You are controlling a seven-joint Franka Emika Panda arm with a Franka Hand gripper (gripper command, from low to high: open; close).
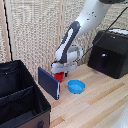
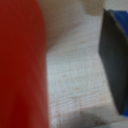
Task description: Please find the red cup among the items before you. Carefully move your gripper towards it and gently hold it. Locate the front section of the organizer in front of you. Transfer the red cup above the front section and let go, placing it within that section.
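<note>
Exterior view puts the tool (image 1: 60, 71) down at the red cup (image 1: 59, 76) on the worktop (image 1: 100, 95), beside the dark-blue slab (image 1: 49, 82) — whether it has closed on it, I cannot tell. Lifting and dropping into the organizer (image 1: 20, 95) remain — most of the job, I judge.

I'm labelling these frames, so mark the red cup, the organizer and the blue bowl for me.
red cup (image 1: 59, 76), exterior view: on its visible side, below the gripper.
organizer (image 1: 31, 90), exterior view: on the top edge of its near wall.
blue bowl (image 1: 76, 86), exterior view: inside the bowl, at its middle.
</note>
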